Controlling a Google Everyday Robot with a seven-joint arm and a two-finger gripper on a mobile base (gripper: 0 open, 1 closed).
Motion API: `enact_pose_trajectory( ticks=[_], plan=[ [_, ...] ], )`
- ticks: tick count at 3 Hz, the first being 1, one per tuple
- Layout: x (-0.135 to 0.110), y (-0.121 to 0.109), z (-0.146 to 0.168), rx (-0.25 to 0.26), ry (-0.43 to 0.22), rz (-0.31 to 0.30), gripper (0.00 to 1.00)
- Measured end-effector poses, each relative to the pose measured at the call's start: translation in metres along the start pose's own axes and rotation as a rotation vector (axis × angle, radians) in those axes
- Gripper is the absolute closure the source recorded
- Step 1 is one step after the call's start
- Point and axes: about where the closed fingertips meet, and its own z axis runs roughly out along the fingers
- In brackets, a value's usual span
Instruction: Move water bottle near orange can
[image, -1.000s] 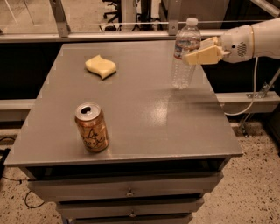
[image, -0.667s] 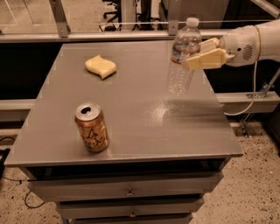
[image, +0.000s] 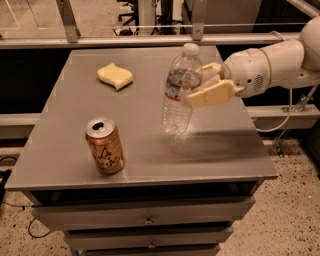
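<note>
The water bottle (image: 179, 90), clear ribbed plastic with a white cap and a red-and-white label band, is tilted with its top leaning right over the middle-right of the grey table (image: 60, 150). My gripper (image: 197, 85) reaches in from the right on a white arm and is shut on the bottle at label height, with tan fingers (image: 212, 93) on both sides. The bottle's base is at or just above the table top. The orange can (image: 104, 145), orange-tan with dark graphics and a silver top, stands upright near the front left, well apart from the bottle.
A yellow sponge (image: 115, 76) lies at the back left of the table. Drawers (image: 145, 220) sit below the table's front edge. A metal rail (image: 150, 40) runs behind the table. The table top drops off on the right.
My gripper has carried the water bottle leftward and toward the front of the table, closer to the orange can. The can and the sponge have not moved.
</note>
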Motion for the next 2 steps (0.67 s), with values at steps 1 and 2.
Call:
enact_pose_trajectory(
  ticks=[1, 2],
  plan=[
    [-0.006, 0.022, 0.052, -0.119, -0.003, -0.069, 1.00],
    [-0.006, 0.033, 0.077, -0.169, 0.015, -0.109, 1.00]
  ],
)
